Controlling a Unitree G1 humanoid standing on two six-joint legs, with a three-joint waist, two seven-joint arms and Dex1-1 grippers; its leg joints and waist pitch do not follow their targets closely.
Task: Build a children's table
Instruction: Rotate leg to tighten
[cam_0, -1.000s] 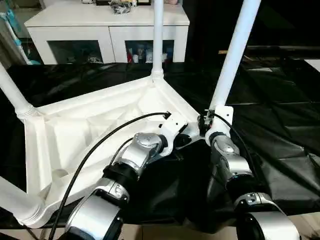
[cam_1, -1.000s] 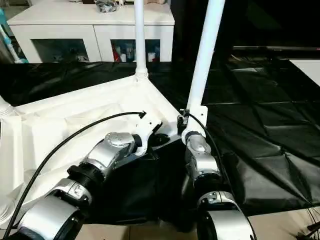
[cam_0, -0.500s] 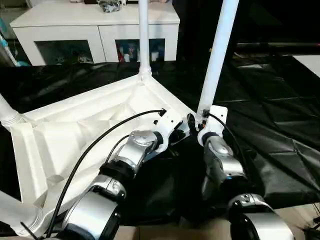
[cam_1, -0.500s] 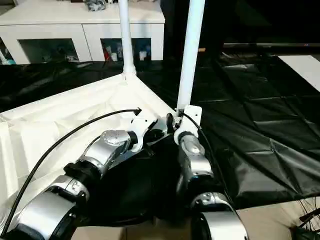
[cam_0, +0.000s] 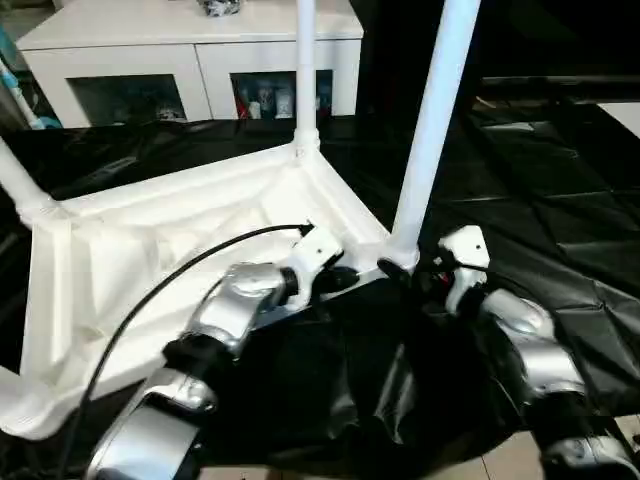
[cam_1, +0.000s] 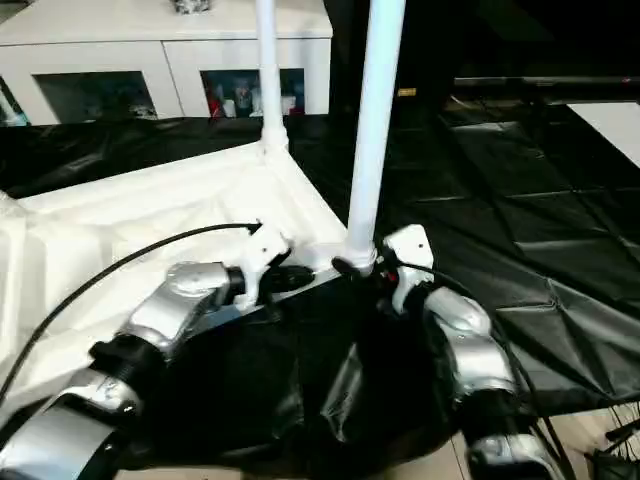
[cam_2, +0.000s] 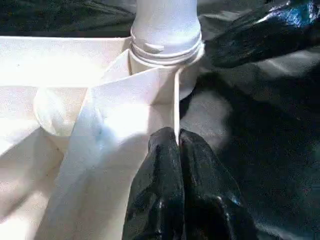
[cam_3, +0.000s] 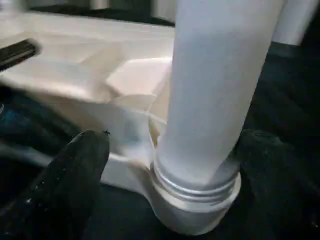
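The children's table lies upside down: its white top (cam_0: 150, 250) shows its ribbed underside, and white legs stand up from its corner sockets. The near right leg (cam_0: 432, 130) sits in its socket (cam_2: 167, 60). My left gripper (cam_0: 352, 276) is shut on the top's thin rim wall just beside that socket; in the left wrist view its fingers (cam_2: 160, 165) pinch the wall's edge. My right gripper (cam_0: 415, 272) is open around the base of the same leg (cam_3: 210, 90), a black finger (cam_3: 75, 175) on each side and a gap between them and the tube.
A white cabinet (cam_0: 200, 50) with glass doors stands behind the work. Crumpled black sheeting (cam_0: 560, 200) covers the ground under and around the table. Other legs rise at the far corner (cam_0: 305, 70) and the left corner (cam_0: 20, 185).
My right gripper has opened off the near right leg and its arm has swung out to the right. The left gripper stays shut on the rim. The camera has shifted.
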